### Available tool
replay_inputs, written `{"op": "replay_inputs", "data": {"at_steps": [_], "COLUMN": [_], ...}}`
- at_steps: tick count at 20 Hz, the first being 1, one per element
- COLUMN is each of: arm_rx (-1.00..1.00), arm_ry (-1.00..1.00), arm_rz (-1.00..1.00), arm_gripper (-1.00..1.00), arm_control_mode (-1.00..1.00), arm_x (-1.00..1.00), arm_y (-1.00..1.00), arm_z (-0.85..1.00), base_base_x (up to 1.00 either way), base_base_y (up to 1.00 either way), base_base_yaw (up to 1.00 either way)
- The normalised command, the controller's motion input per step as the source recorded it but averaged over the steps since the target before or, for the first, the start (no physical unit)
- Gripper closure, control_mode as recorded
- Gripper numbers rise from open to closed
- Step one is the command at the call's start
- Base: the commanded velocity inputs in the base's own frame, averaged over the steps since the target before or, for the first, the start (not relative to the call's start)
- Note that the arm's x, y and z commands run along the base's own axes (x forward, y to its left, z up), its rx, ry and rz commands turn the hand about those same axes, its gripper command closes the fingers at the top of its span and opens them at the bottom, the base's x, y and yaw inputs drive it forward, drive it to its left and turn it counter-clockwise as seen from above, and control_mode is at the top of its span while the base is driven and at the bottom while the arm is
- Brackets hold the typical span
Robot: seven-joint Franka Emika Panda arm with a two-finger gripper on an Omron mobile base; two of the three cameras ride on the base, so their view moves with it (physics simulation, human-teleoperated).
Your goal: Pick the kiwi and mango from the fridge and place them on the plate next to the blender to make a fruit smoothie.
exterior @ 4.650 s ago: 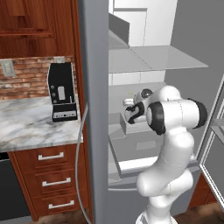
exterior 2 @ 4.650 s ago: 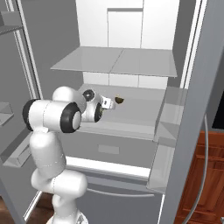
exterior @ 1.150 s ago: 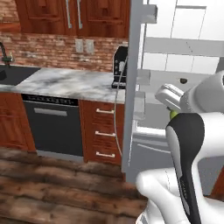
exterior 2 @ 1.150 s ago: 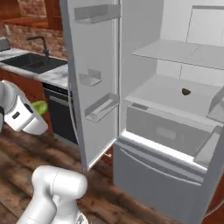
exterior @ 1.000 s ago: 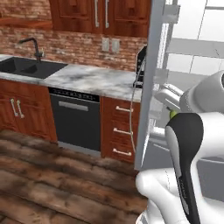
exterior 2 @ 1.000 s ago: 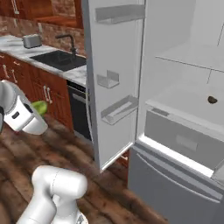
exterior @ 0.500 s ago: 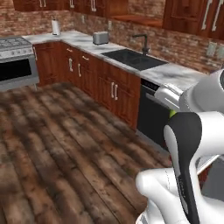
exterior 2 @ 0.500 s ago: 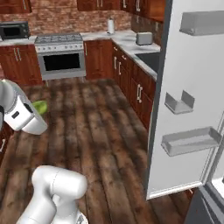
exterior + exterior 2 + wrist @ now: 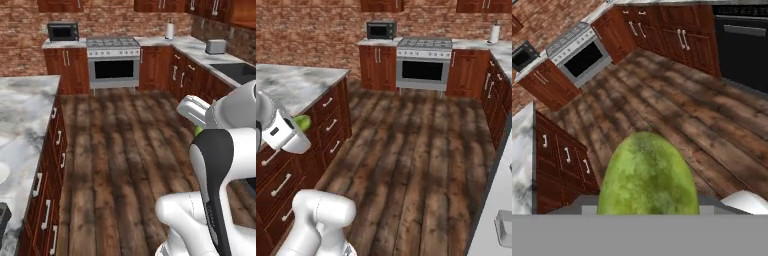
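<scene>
A green oval mango (image 9: 647,175) sits right in front of the hand camera, with my gripper (image 9: 300,125) shut on it; the fruit hides the fingertips. A sliver of the same mango (image 9: 303,121) pokes out beside the white hand in the right base view. In the left base view it peeks from behind the forearm as a green edge (image 9: 196,131). The open fridge door (image 9: 491,205) with a door bin shows at the lower right edge. The kiwi is out of view. Whether the white round rim (image 9: 2,172) and dark corner (image 9: 2,220) on the left counter are the plate and blender, I cannot tell.
A marble-topped island with wooden drawers (image 9: 30,125) runs along my left. Wide wooden floor (image 9: 416,145) stretches ahead to a steel oven range (image 9: 423,62) and a microwave (image 9: 381,30) at the back wall. Cabinets with a sink and toaster (image 9: 216,46) line the right.
The whole picture has swept round as the base turned away from the fridge toward the kitchen floor and island. The mango has stayed in the gripper.
</scene>
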Motion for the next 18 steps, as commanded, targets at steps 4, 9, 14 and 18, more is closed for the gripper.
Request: {"op": "replay_inputs", "data": {"at_steps": [4, 9, 14, 18], "arm_rx": [0.00, 0.00, 0.00, 0.00], "arm_ry": [0.00, 0.00, 0.00, 0.00], "arm_rz": [0.00, 0.00, 0.00, 0.00], "arm_gripper": [1.00, 1.00, 1.00, 1.00], "arm_control_mode": [1.00, 1.00, 1.00, 1.00], "arm_x": [0.00, 0.00, 0.00, 0.00], "arm_y": [0.00, 0.00, 0.00, 0.00], "arm_z": [0.00, 0.00, 0.00, 0.00], "base_base_x": [0.09, 0.06, 0.65, 0.86], "base_base_y": [0.05, 0.30, 0.04, -0.38], "base_base_yaw": [0.57, 0.44, 0.43, 0.43]}}
